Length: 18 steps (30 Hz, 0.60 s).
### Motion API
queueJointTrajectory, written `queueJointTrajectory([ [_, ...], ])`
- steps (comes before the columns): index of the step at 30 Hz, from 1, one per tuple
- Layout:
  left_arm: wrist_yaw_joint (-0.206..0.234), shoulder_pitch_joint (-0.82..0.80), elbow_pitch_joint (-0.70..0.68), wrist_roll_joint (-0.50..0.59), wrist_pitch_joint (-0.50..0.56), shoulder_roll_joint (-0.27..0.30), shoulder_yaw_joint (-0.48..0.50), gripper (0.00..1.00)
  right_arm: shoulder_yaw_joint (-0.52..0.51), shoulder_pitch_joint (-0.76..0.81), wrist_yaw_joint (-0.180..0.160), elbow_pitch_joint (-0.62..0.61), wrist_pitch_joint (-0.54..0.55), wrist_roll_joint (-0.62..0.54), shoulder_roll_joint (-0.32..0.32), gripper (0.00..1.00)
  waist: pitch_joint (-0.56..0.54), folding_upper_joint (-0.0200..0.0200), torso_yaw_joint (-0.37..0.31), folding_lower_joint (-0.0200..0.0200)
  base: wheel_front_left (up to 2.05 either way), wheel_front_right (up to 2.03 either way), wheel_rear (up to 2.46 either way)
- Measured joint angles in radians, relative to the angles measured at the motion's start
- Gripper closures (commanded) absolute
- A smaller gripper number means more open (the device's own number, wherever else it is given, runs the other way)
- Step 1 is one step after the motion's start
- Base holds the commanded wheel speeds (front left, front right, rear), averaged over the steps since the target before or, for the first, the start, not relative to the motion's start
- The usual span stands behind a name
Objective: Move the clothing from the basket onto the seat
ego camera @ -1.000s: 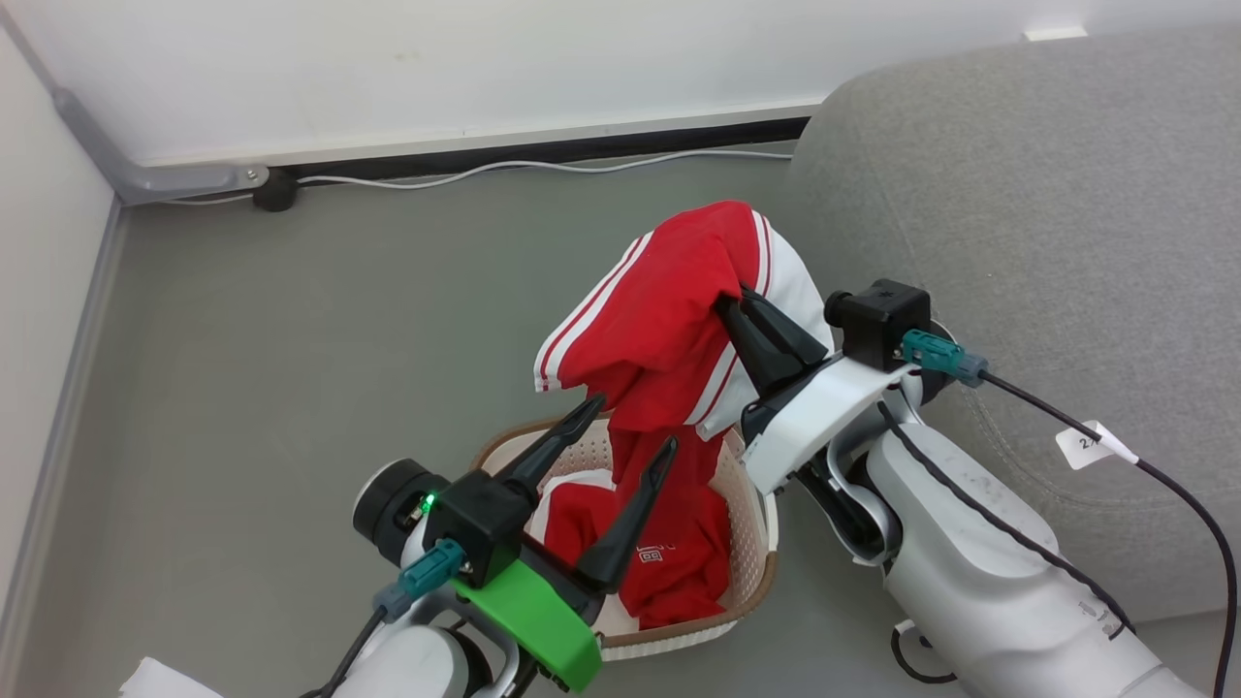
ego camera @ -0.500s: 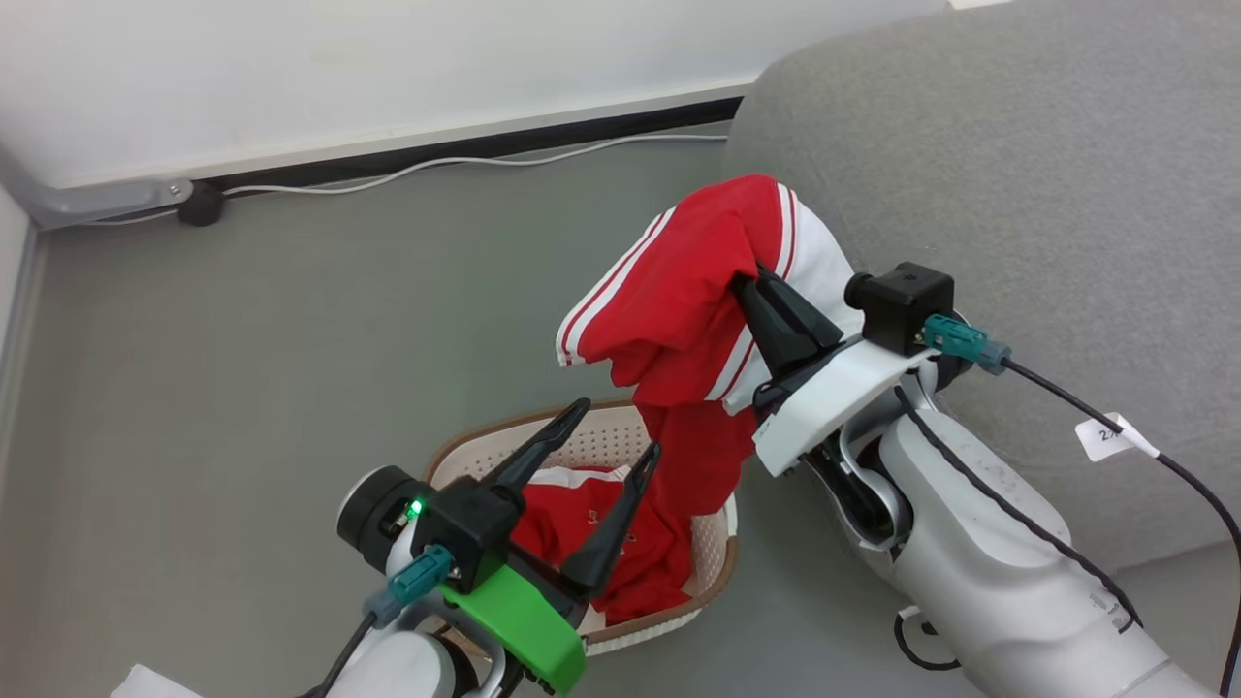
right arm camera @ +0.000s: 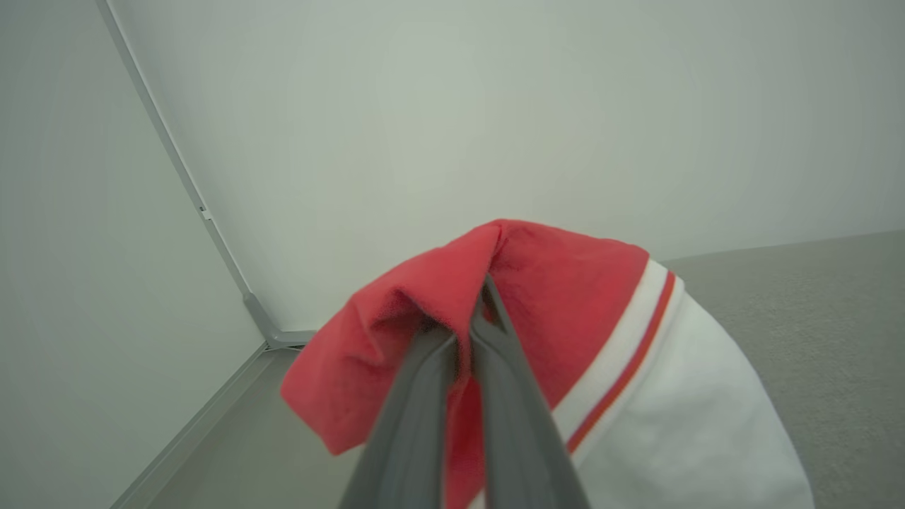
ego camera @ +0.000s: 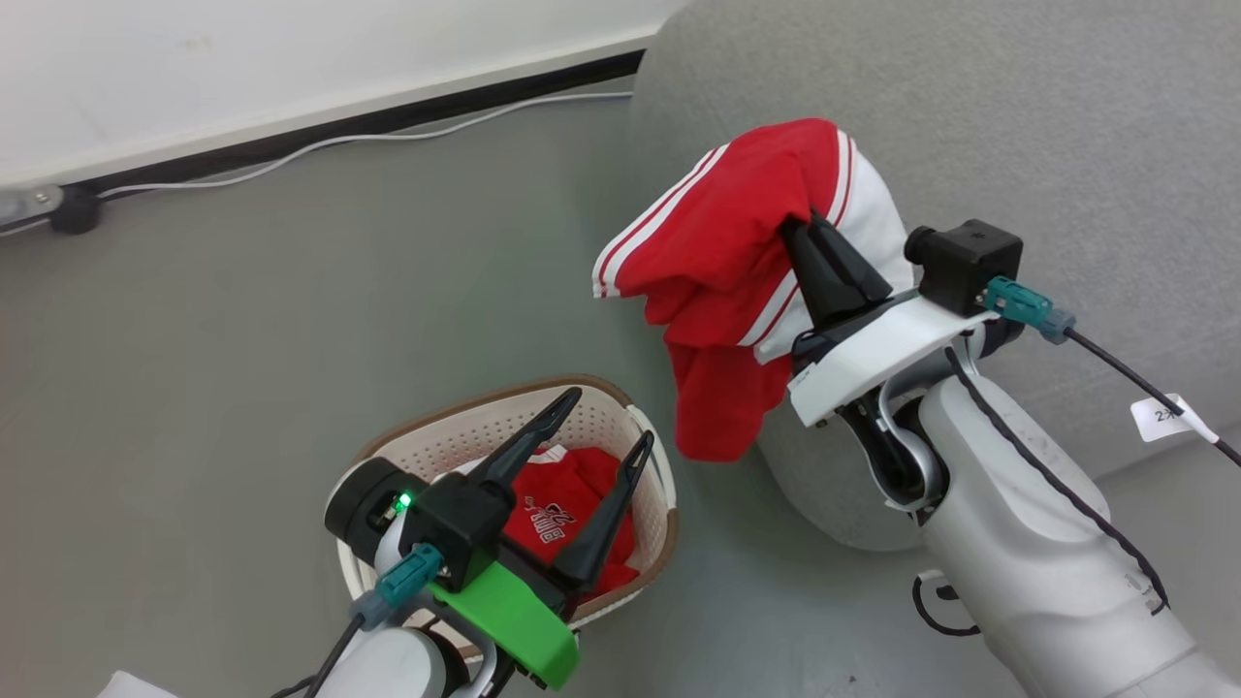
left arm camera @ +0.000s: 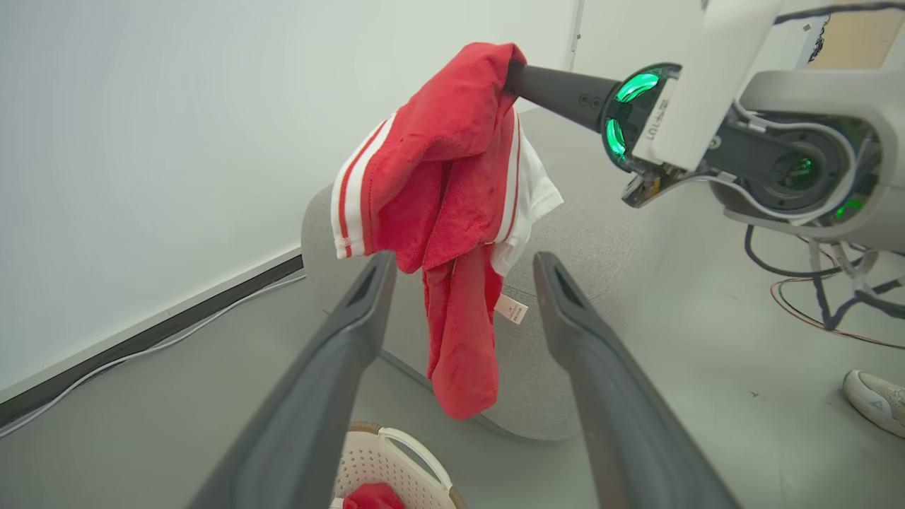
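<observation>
Near the seat's (ego camera: pixel 970 116) edge, the right claw (ego camera: pixel 797 231) pinches a red garment (ego camera: pixel 717 252); the left claw (ego camera: pixel 611 417) hangs spread above the basket (ego camera: pixel 465 431).

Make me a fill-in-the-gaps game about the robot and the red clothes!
1. The right gripper is ____ on a red garment.
2. The left gripper, above the basket, is ____.
3. The big seat behind the red garment is ____ in colour.

Missing words: shut, open, grey.
</observation>
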Motion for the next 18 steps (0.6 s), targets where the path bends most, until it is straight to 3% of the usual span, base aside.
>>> queueJointTrajectory([
  [18, -0.001, -0.038, -0.026, 0.029, 0.028, 0.02, -0.001, 0.0, -0.134, 0.001, -0.027, -0.055, -0.001, 0.0, -0.005, 1.0, 0.08, 0.0, -0.158, 0.0, 0.0, 0.0, 0.0],
])
